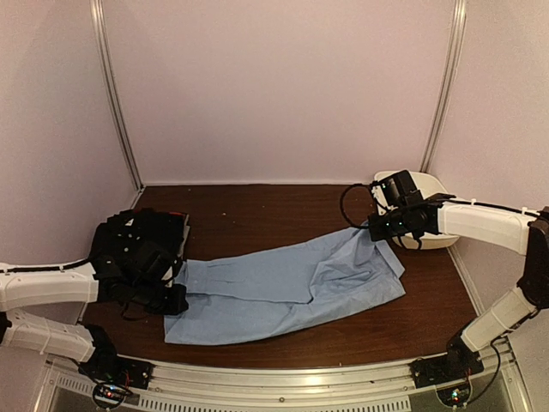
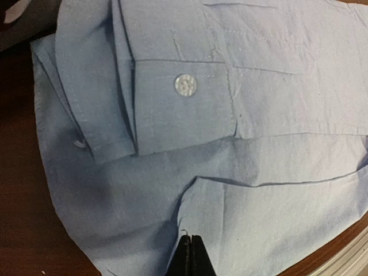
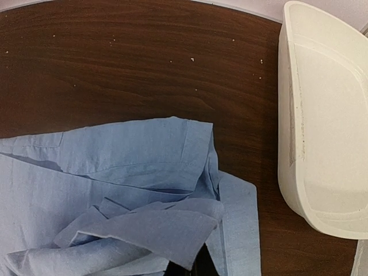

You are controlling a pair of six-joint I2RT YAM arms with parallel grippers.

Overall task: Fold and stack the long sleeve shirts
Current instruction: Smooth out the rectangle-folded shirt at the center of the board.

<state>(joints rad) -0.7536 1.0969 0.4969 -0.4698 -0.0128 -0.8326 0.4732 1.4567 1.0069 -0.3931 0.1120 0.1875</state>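
Light blue shirt [image 1: 283,287] is laid across table [image 1: 257,215]; right end is pinched in closed right gripper; closed left gripper [image 2: 190,254] is empty over left end. Black shirt [image 1: 156,225] is seen at left edge.

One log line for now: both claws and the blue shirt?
left claw: shut, empty, over light blue shirt near cuff | right claw: shut on its raised corner by white tub | stack: not yet

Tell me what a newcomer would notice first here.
The light blue shirt sprawls across the dark table, the left hand closed and empty over its left end and the right hand holding its raised right corner. A black shirt lies at the left; a white tub stands far right.
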